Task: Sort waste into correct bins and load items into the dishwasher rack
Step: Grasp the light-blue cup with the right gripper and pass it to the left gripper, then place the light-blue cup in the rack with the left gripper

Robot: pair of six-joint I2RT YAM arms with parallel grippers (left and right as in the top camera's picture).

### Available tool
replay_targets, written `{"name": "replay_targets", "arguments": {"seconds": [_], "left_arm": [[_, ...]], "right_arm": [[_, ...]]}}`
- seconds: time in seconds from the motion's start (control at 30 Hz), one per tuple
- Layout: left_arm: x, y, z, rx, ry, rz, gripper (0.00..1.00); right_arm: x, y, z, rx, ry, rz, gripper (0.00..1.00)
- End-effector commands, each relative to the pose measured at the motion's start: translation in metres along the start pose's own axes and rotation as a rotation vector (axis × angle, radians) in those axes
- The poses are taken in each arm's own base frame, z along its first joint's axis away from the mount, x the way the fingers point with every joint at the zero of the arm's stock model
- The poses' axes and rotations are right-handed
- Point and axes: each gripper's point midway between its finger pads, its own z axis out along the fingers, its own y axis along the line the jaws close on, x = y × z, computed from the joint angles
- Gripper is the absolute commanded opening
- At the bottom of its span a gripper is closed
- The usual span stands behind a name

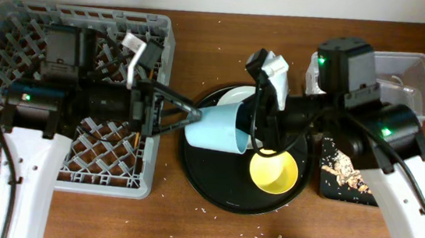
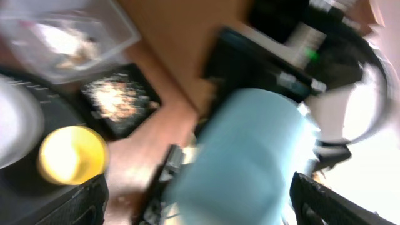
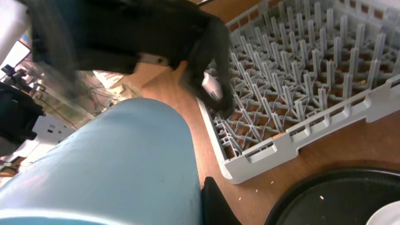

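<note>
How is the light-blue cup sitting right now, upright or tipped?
Tipped: overhead, the light-blue cup lies on its side over the round black tray, narrow base toward the dishwasher rack, mouth facing away from it.

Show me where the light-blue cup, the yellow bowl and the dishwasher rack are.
light-blue cup [image 1: 219, 127], overhead view, side wall.
yellow bowl [image 1: 273, 172], overhead view, inner hollow.
dishwasher rack [image 1: 104, 184], overhead view, front rim.

All blurry on my screen, a big light-blue cup [image 2: 244, 156] fills the middle, a yellow bowl [image 2: 72, 155] sits left on the round black tray [image 2: 25, 194], brown crumbs [image 2: 112, 97] lie in the flat black tray [image 2: 142, 94], clear tub [image 2: 94, 31] behind it, brown bench [image 2: 169, 44] beside
</note>
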Motion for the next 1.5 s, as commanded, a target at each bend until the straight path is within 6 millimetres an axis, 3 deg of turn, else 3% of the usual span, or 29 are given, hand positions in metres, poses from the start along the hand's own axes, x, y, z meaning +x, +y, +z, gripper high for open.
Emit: {"name": "replay_targets", "arguments": {"seconds": [0.0, 0.07, 0.1, 0.2, 0.27, 0.33, 0.37, 0.4, 0.47, 0.57, 0.6, 0.63, 0.67, 0.7, 0.73, 0.77, 0.83, 0.87, 0.9, 0.97, 1.1, 1.13, 1.2, 1.33, 1.4, 1.47], "left_arm": [[0.007, -0.038, 0.009, 0.199, 0.030, 0.119, 0.92], [0.010, -0.041, 0.013, 0.208, 0.047, 0.124, 0.91], [0.011, -0.042, 0.015, 0.212, 0.052, 0.124, 0.79], [0.013, -0.043, 0.015, 0.213, 0.057, 0.109, 0.66], [0.013, -0.043, 0.015, 0.213, 0.057, 0.108, 0.66], [0.014, -0.043, 0.015, 0.213, 0.060, 0.090, 0.77], [0.015, -0.043, 0.015, 0.213, 0.061, 0.086, 0.78], [0.015, -0.043, 0.015, 0.213, 0.062, 0.083, 0.76], [0.015, -0.043, 0.015, 0.213, 0.063, 0.073, 0.61], [0.015, -0.041, 0.015, 0.204, 0.063, 0.073, 0.56], [0.015, -0.039, 0.015, 0.189, 0.063, 0.073, 0.51], [0.015, -0.034, 0.016, 0.159, 0.065, 0.074, 0.46], [0.016, -0.020, 0.018, 0.078, 0.069, 0.075, 0.44], [0.016, 0.005, 0.017, -0.069, 0.075, 0.041, 0.43], [0.017, 0.030, 0.013, -0.223, 0.076, -0.003, 0.41], [0.020, 0.066, -0.002, -0.465, 0.066, -0.078, 0.40], [0.024, 0.093, -0.025, -0.655, 0.042, -0.157, 0.40], [0.033, 0.119, -0.059, -0.855, -0.005, -0.306, 0.40], [0.042, 0.131, -0.081, -0.962, -0.034, -0.408, 0.40], [0.052, 0.142, -0.114, -1.057, -0.070, -0.501, 0.40], [0.067, 0.150, -0.152, -1.155, -0.132, -0.646, 0.40], [0.091, 0.154, -0.184, -1.351, -0.164, -0.793, 0.40], [0.116, 0.154, -0.218, -1.579, -0.191, -0.915, 0.41], [0.146, 0.181, -0.220, -1.631, -0.187, -1.034, 0.42], [0.158, 0.206, -0.211, -1.521, -0.237, -1.125, 0.41], [0.162, 0.213, -0.199, -1.401, -0.262, -1.191, 0.41]], "right_arm": [[0.002, -0.003, 0.008, -0.049, 0.011, 0.016, 0.04], [-0.003, -0.003, 0.009, -0.063, -0.006, -0.008, 0.04], [-0.009, -0.003, 0.009, -0.067, -0.024, -0.014, 0.04], [-0.016, -0.003, 0.009, -0.063, -0.049, -0.027, 0.04], [-0.020, -0.004, 0.008, -0.063, -0.058, -0.017, 0.04], [-0.021, -0.004, 0.008, -0.062, -0.062, -0.023, 0.04], [-0.021, -0.004, 0.008, -0.062, -0.061, -0.022, 0.04], [-0.021, -0.004, 0.008, -0.061, -0.063, -0.024, 0.04], [-0.022, -0.004, 0.008, -0.059, -0.065, -0.028, 0.04], [-0.021, -0.004, 0.008, -0.060, -0.064, -0.023, 0.05], [-0.021, -0.004, 0.008, -0.060, -0.062, -0.021, 0.16], [-0.020, -0.004, 0.008, -0.060, -0.059, -0.015, 0.34], [-0.018, -0.005, 0.008, -0.058, -0.055, -0.003, 0.65], [-0.019, -0.006, 0.006, -0.050, -0.056, 0.032, 0.74], [-0.020, -0.012, 0.001, -0.027, -0.068, 0.097, 0.77], [-0.021, -0.032, -0.013, 0.074, -0.094, 0.206, 0.81], [-0.008, -0.069, -0.037, 0.287, -0.118, 0.412, 0.84], [0.002, -0.079, -0.043, 0.342, -0.104, 0.468, 0.85], [0.011, -0.083, -0.046, 0.372, -0.084, 0.504, 0.85], [0.022, -0.082, -0.046, 0.388, -0.035, 0.482, 0.85], [0.027, -0.081, -0.046, 0.388, -0.018, 0.488, 0.85], [0.031, -0.081, -0.046, 0.395, -0.006, 0.502, 0.86], [0.036, -0.081, -0.047, 0.405, 0.011, 0.521, 0.86], [0.049, -0.089, -0.052, 0.474, 0.046, 0.551, 0.86], [0.052, -0.088, -0.052, 0.474, 0.056, 0.559, 0.87], [0.052, -0.088, -0.052, 0.477, 0.057, 0.559, 0.87]]}}
